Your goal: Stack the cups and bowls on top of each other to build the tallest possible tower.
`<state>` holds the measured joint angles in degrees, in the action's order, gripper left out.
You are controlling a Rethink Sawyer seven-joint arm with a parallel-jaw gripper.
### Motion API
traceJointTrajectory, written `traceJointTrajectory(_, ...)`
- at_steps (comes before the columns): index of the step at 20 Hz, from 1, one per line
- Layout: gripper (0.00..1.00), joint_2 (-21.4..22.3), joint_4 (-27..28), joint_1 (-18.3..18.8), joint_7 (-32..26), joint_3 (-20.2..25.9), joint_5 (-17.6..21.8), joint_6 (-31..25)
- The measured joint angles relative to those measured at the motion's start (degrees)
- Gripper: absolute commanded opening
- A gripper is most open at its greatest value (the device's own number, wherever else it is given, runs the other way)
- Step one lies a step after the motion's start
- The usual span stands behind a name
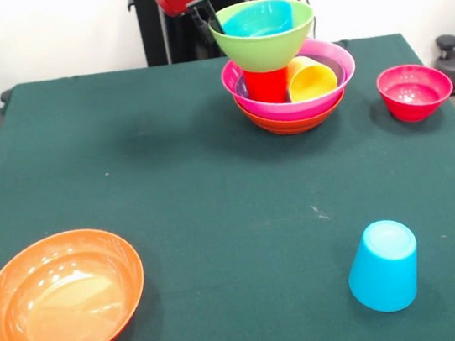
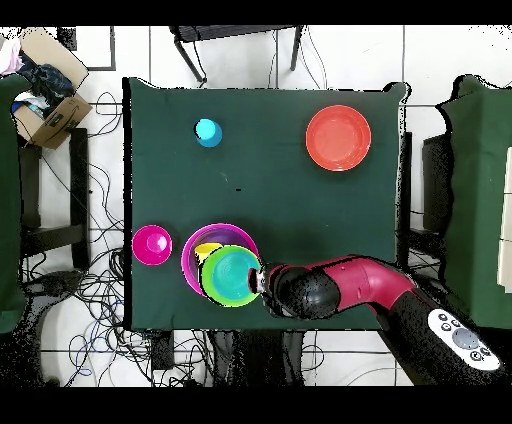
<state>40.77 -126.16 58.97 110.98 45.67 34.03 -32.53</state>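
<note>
The tower [image 1: 291, 94] stands at the far middle of the table. An orange bowl [image 1: 293, 120] is lowest, with the magenta bowl [image 1: 329, 80] in it and a purple rim [image 1: 239, 87] just inside. In the magenta bowl stand a red cup [image 1: 266, 85] and a tilted yellow cup [image 1: 311, 81]. A lime green bowl [image 1: 265, 46] rests on the red cup and holds the small blue bowl [image 1: 260, 19]. My gripper [image 1: 210, 20] straddles the green bowl's left rim and is shut on it. In the overhead view the gripper [image 2: 262, 280] is at the green bowl's [image 2: 218, 282] right edge.
A small crimson bowl [image 1: 414, 91] sits right of the tower. A light blue cup [image 1: 383, 265] stands upside down at the near right. A second large orange bowl [image 1: 61, 296] sits at the near left. In the overhead view the red arm [image 2: 345, 285] lies along the table's bottom edge.
</note>
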Motion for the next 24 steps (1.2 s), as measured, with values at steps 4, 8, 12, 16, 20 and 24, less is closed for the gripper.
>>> traceJointTrajectory(4,0.00,0.04,0.01,-0.22,0.00,-0.26,0.00,-0.05)
traceJointTrajectory(8,1.00,0.18,0.00,-0.77,0.00,-0.67,0.00,-0.06)
traceJointTrajectory(12,1.00,0.22,-0.01,-1.93,0.00,-1.46,0.01,-0.31)
traceJointTrajectory(16,1.00,0.68,0.00,-2.21,0.00,-1.57,0.01,-0.75)
traceJointTrajectory(20,1.00,1.47,-0.01,-2.20,0.00,-1.59,0.00,-1.11)
traceJointTrajectory(24,1.00,2.33,-0.02,-2.20,0.00,-1.59,0.00,-1.27)
